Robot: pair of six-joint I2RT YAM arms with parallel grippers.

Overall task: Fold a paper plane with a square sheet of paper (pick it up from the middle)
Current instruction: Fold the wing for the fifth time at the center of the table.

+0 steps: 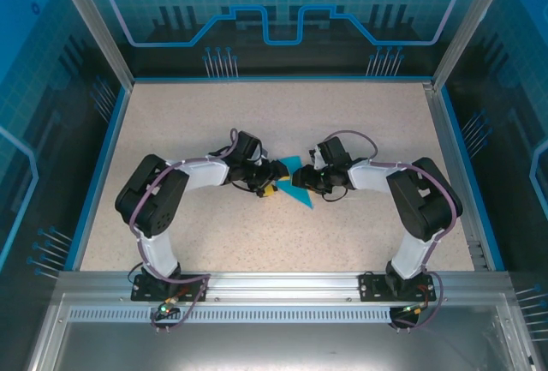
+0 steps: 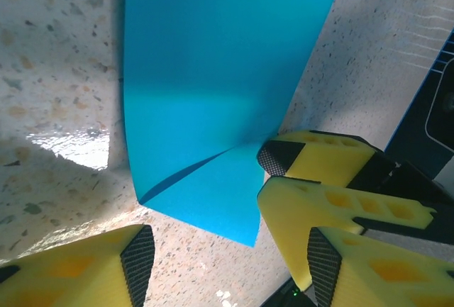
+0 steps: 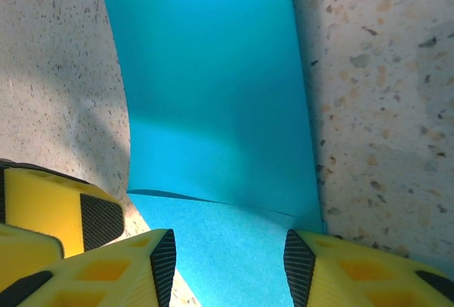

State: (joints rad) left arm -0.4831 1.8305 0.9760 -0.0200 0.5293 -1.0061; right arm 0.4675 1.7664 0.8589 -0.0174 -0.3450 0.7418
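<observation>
Closest to me in the left wrist view are the two yellow fingers (image 2: 71,271) of the left jaws, low over the tabletop (image 2: 50,73). They stand well apart and hold nothing. The near corner of the blue paper (image 2: 213,73) lies just ahead, between their tips. The paper rests on the tabletop, with one layer folded over another and the top layer lifted a little. The right jaws sit at the paper's edge on the right of that view.

In the right wrist view the right jaws stand apart too. The lower layer of paper runs in between the fingers (image 3: 106,278), and I can't tell if they touch it.

From above, the paper sits in the middle of the tabletop. The left arm (image 1: 158,195) and the right arm (image 1: 424,195) each bend out at the elbow. Then they reach in low, so the jaws face each other tip to tip across the paper.
</observation>
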